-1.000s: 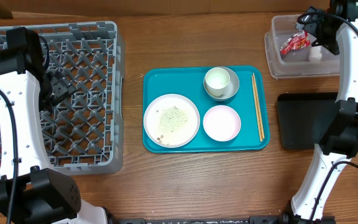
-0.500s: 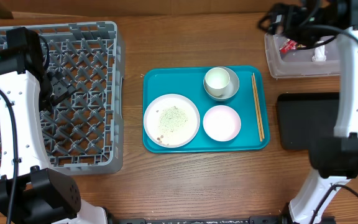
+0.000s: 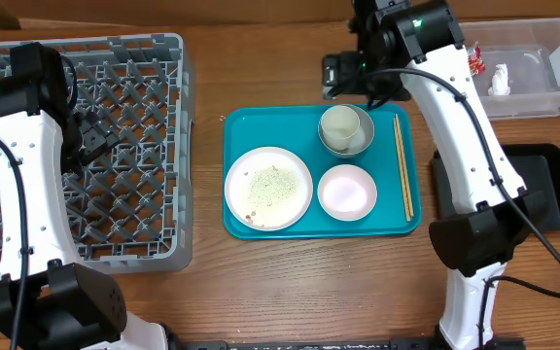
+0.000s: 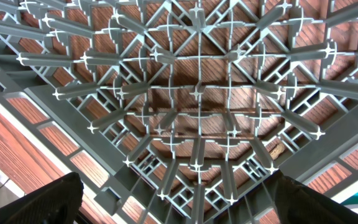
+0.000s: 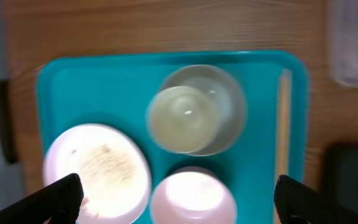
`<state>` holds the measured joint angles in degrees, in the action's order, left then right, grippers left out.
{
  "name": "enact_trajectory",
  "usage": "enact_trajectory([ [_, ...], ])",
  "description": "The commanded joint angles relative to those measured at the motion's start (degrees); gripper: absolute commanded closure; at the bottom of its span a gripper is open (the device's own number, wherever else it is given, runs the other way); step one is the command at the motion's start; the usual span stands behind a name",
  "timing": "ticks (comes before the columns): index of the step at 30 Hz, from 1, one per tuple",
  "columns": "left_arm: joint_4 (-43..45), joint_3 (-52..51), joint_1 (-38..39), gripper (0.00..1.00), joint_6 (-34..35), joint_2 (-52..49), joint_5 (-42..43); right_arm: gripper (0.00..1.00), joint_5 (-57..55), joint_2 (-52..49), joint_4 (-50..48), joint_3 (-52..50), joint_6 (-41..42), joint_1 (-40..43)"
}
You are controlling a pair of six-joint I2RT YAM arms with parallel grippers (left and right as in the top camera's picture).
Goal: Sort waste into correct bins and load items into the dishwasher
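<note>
In clear tub [image 3: 523, 109], far right: wrapper [image 3: 473, 60], tissue [image 3: 499, 78]. Dish loading looks like the step in hand. My right claw [image 5: 179, 198] hangs released above cup [image 5: 182, 118], which sits nested in bowl [image 5: 232, 102] at far side of teal tray [image 5: 55, 87]. Next, I judge: drop, pinch cup rim, carry left to rack [image 3: 115, 41]. My left claw [image 4: 173, 202] is released over rack.
</note>
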<state>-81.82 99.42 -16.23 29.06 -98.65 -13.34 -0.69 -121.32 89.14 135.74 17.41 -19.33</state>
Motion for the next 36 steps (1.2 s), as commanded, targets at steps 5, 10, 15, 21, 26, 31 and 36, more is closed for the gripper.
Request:
enact_trajectory([
  [5, 0.0, 0.4, 0.2, 0.00, 1.2, -0.2, -0.6, 0.00, -9.6, 7.9, 3.2, 2.0, 10.3, 15.3],
  [10, 4.6, 0.4, 0.1, 0.00, -0.5, -0.2, -6.8, 0.00, -9.6, 8.8, 6.2, 1.9, 11.1, 27.7],
  [15, 6.6, 0.4, 0.1, 0.00, 0.5, -0.2, -5.2, 0.00, -9.6, 8.6, 6.1, 1.9, 11.1, 35.9],
  [21, 7.0, 0.4, 0.1, 0.00, 3.3, -0.2, 19.1, 0.00, -9.6, 8.6, 6.1, 1.9, 11.1, 40.9],
  [26, 2.3, -0.5, 2.5, 0.00, 2.6, -0.3, 47.3, 0.00, -9.6, 8.6, 6.1, 1.9, 11.1, 41.7],
  [31, 7.9, -1.1, 16.5, 0.01, -3.8, -0.3, 53.0, 0.00, -9.6, 8.6, 6.1, 1.9, 11.1, 41.7],
  [36, 18.1, -1.0, 36.3, 0.00, -6.7, -0.5, 41.9, 0.00, -9.6, 8.6, 6.1, 1.9, 11.1, 41.7],
])
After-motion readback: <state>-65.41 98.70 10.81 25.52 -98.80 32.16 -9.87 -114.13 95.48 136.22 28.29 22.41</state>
